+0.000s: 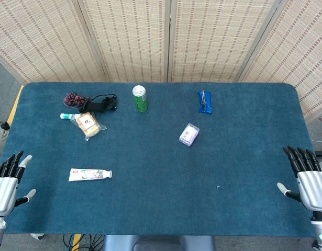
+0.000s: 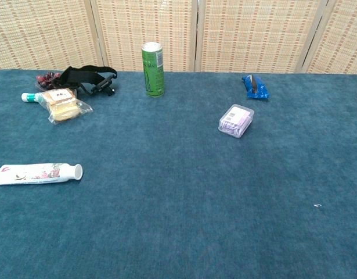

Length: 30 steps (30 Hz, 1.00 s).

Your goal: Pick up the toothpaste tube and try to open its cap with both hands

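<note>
Head view only: left hand (image 1: 6, 187), right hand (image 1: 310, 183), seemingly empty; toothpaste tube (image 1: 89, 174) untouched.

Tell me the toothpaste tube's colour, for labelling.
White with a floral print toothpaste tube, clearest in the chest view.
</note>
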Motion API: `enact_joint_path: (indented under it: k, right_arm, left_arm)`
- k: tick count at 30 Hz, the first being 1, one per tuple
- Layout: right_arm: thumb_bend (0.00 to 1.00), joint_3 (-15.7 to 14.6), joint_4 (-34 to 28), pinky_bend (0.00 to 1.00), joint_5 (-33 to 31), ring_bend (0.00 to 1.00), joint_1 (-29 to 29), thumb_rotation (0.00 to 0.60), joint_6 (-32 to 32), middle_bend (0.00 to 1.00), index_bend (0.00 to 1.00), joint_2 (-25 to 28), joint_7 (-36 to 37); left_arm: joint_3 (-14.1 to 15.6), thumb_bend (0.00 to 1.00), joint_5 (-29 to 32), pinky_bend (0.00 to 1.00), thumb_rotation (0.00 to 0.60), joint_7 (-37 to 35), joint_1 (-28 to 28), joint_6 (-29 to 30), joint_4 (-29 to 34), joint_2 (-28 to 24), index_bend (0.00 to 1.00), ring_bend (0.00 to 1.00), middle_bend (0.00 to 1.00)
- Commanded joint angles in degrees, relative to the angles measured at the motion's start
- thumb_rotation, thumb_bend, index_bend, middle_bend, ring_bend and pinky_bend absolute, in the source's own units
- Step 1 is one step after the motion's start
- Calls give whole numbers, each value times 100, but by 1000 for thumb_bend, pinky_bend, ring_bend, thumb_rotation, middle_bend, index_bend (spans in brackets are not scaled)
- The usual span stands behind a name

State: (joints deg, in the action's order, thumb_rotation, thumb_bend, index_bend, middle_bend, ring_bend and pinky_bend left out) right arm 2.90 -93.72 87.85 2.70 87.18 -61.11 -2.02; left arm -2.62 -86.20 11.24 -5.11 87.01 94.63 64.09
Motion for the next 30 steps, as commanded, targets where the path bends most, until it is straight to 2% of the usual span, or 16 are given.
enact_joint_path:
  k: [1, 8, 12, 15, 23, 30]
  right_arm:
    - [106, 14, 6, 0, 0, 0, 6, 600, 3, 111, 29, 9, 7]
    - [103, 158, -38, 0, 112, 0, 55, 600, 190, 111, 29, 111, 64]
    - [100, 297, -161, 0, 150, 0, 101, 600, 325, 111, 29, 210, -58]
    - [99, 380, -264, 0, 137, 0, 135, 600, 366, 111, 29, 296, -153]
    - [99, 483, -439, 0, 109, 0, 211, 600, 348, 111, 29, 457, -245]
    - [99, 481, -349, 0, 16, 0, 248, 600, 235, 111, 29, 466, -161]
  left_arm:
    - [-4, 134, 6, 102, 600, 19, -22, -40, 11, -11, 0, 14, 9]
    - [-44, 134, -111, 102, 600, 47, -228, -270, 151, -161, 0, 15, 22]
    - [-43, 134, -243, 102, 600, 21, -541, -714, 264, -259, 8, 31, 56]
    - [-77, 134, -241, 101, 600, 17, -772, -1041, 255, -226, 61, 43, 82]
    - [-246, 134, 478, 102, 600, 611, -1396, -2126, 185, 172, 186, 47, 115]
    - [-304, 134, 1072, 102, 600, 1143, -1735, -2604, -49, 650, 266, 49, 128]
